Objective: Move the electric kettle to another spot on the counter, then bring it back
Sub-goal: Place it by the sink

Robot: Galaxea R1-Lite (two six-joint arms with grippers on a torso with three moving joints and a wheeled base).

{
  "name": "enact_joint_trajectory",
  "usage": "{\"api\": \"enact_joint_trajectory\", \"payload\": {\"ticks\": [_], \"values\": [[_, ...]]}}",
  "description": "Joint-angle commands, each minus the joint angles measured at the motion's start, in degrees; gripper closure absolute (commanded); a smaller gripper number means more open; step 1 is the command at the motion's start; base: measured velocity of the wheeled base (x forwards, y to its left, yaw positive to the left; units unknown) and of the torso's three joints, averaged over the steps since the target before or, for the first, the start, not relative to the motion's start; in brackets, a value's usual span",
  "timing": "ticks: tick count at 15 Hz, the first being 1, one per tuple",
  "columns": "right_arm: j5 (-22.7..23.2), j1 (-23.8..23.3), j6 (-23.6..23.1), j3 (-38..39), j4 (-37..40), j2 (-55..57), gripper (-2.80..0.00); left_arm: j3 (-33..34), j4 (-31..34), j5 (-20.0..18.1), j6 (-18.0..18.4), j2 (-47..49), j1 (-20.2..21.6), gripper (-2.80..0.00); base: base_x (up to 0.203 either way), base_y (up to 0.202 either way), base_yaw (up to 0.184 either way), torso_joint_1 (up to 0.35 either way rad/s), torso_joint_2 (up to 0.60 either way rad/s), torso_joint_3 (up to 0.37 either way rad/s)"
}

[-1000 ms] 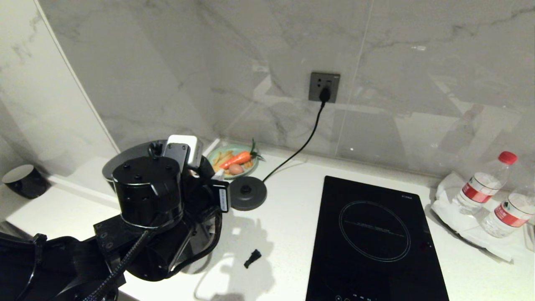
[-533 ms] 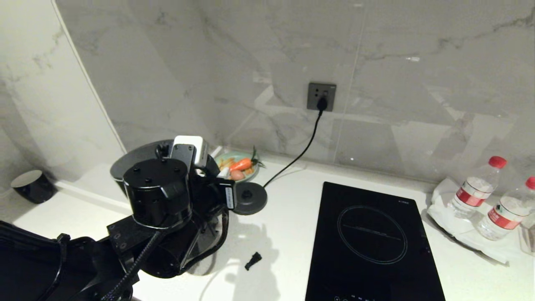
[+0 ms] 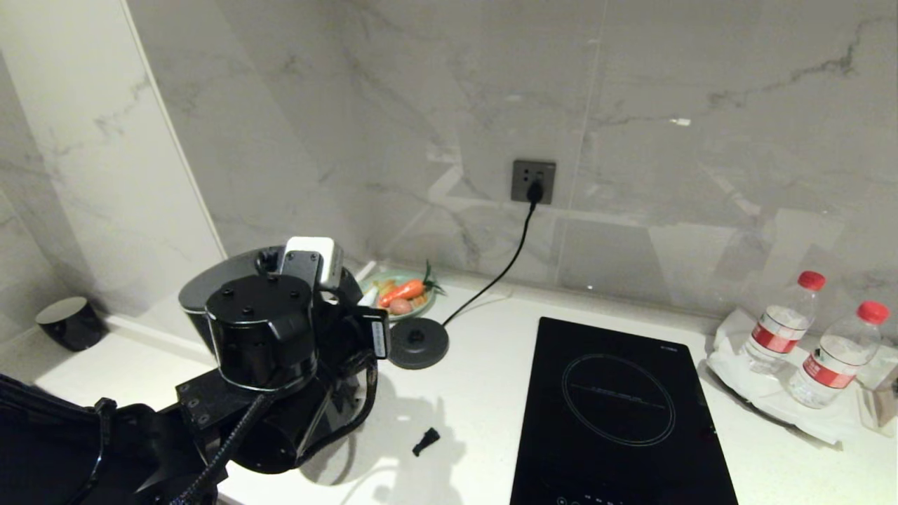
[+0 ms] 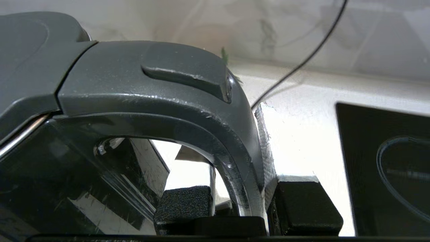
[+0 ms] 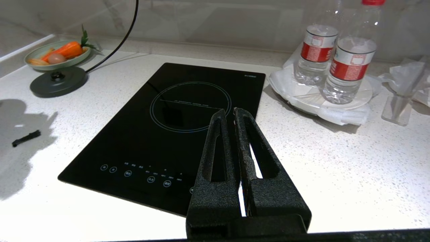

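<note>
The electric kettle [image 3: 210, 284] is at the left of the counter [image 3: 484, 393], left of its base disc; only its grey lid shows behind my left arm. In the left wrist view the grey handle arch [image 4: 134, 77] and glossy black body [image 4: 50, 174] fill the left and middle of the frame. My left gripper [image 4: 235, 188] is shut on the loop handle, one finger inside the loop and one outside. The kettle's bottom is hidden, so I cannot tell whether it rests on the counter. My right gripper [image 5: 228, 112] is shut and empty, over the cooktop's near right corner.
A round black base disc [image 3: 418, 341] with a cord to the wall socket [image 3: 533, 181] lies by a green plate of vegetables [image 3: 400, 294]. A small black piece [image 3: 425, 441] lies loose. The black cooktop [image 3: 617, 414] is right of centre, water bottles [image 3: 779, 322] far right, a black cup [image 3: 70, 322] far left.
The whole head view has shifted, so the camera moved. My left gripper has kept its hold on the kettle handle, and arm and kettle have barely moved relative to the base disc.
</note>
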State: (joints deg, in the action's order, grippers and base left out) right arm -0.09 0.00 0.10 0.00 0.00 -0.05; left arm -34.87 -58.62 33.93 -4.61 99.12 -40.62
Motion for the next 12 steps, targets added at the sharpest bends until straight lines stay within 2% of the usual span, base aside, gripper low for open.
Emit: {"api": "enact_joint_trajectory", "payload": {"ticks": [1, 4, 12], "values": [[0.0, 0.0, -0.01, 0.0, 0.0, 0.05, 0.0, 0.16, -0.35, 0.08, -0.42, -0.21, 1.88, 0.0, 0.0, 0.0, 0.0, 0.0, 0.0, 0.0], [0.0, 0.0, -0.01, 0.0, 0.0, 0.05, 0.0, 2.24, -0.35, -0.55, -0.74, -1.35, 5.36, 0.0, 0.0, 0.0, 0.0, 0.0, 0.0, 0.0], [0.0, 0.0, -0.01, 0.0, 0.0, 0.05, 0.0, 2.26, -0.17, -0.18, -0.48, -0.95, 5.29, 0.0, 0.0, 0.0, 0.0, 0.0, 0.0, 0.0]]}}
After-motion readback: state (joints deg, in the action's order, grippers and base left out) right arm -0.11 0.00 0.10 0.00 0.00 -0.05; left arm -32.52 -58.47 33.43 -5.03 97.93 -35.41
